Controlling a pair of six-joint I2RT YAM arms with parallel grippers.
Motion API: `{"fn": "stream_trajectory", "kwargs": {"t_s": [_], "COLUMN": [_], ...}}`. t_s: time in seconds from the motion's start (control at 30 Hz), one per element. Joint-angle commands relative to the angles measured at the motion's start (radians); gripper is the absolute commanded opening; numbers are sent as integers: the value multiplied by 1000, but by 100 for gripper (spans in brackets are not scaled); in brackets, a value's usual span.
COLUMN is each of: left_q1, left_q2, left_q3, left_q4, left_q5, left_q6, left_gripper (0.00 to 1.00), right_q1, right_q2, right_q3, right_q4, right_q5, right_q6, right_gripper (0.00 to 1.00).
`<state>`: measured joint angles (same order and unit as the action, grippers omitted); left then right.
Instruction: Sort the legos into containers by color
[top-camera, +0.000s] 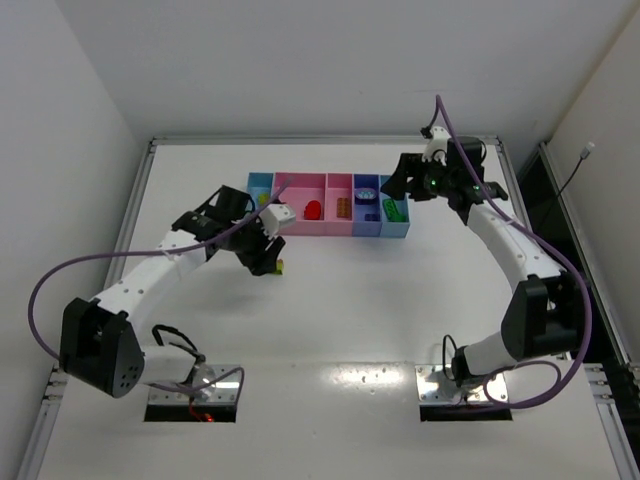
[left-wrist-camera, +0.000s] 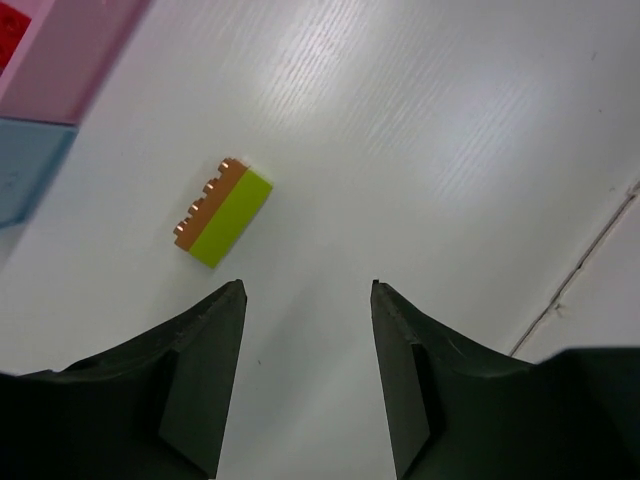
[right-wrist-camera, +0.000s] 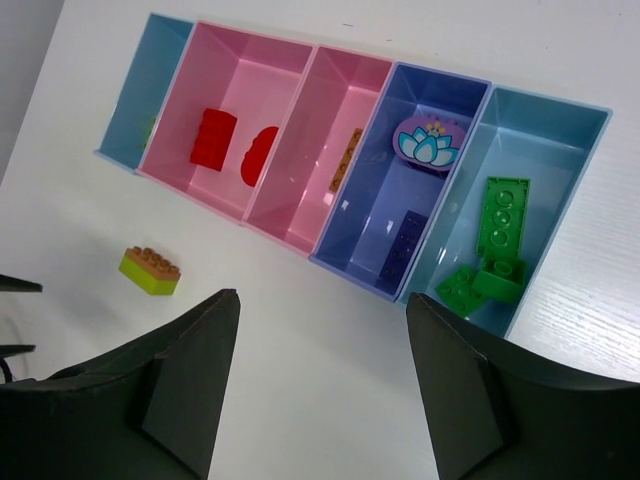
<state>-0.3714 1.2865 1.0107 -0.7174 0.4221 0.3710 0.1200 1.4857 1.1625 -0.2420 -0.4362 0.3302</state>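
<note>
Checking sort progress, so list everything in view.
table: one, white
trays: five, blues and pinks, far-side row
loose brick: one, yellow-green with orange studs; on table before trays
red pieces: two; wide pink tray
orange brick: one; narrow pink tray
purple pieces: two, one flower-printed, one dark; periwinkle tray
green pieces: three; blue tray
yellowish piece: one, barely visible; light blue tray
left tool: open, just short of loose brick
right tool: open, over trays' right end

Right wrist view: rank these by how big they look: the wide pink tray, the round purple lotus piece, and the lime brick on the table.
1. The wide pink plastic tray, clearly the largest.
2 and 3. The round purple lotus-printed piece and the lime-green plastic brick with orange top look about alike. The brick seems farther from the camera, so I won't rank them.
</note>
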Motion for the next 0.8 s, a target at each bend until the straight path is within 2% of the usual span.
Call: {"fn": "stream_trajectory", "kwargs": {"t_s": [0.0,0.07,0.13,0.17,0.33,0.4,0.47,0.57,0.67,0.77], "left_q1": [-6,-20,-55,-82,-210,-219,-228,-219,-166,-156], "left_q2": [31,31,31,31,71,105,128,149,168,177], "left_q3": [26,26,37,37,58,83,95,95,85,63], "left_q4": [30,41,50,38,-26,-54,-54,-79,-79,-65], "left_q5": [-83,-114,-209,-309,-540,-552,-552,-583,-583,-525], "left_q6": [-154,-289,-392,-543,-771,-837,-869,-919,-955,-974], "left_gripper": [59,67,69,70,71,77,87,89,89,89], "right_q1": [-3,-3,-3,-3,-13,-13,-13,-13,-22,-22], "right_q2": [-39,-39,-50,-50,-59,-59,-59,-68,-79,-79], "right_q3": [9,9,9,0,-9,-18,-18,-9,-9,-21], "right_q4": [43,33,33,33,33,33,33,33,24,33], "right_q5": [-26,-26,-16,-16,-16,-16,-16,-16,-16,-16], "right_q6": [15,15,15,15,15,15,15,4,4,4], "right_gripper": [70,70,70,70,70,70,70,70,70,70]}}
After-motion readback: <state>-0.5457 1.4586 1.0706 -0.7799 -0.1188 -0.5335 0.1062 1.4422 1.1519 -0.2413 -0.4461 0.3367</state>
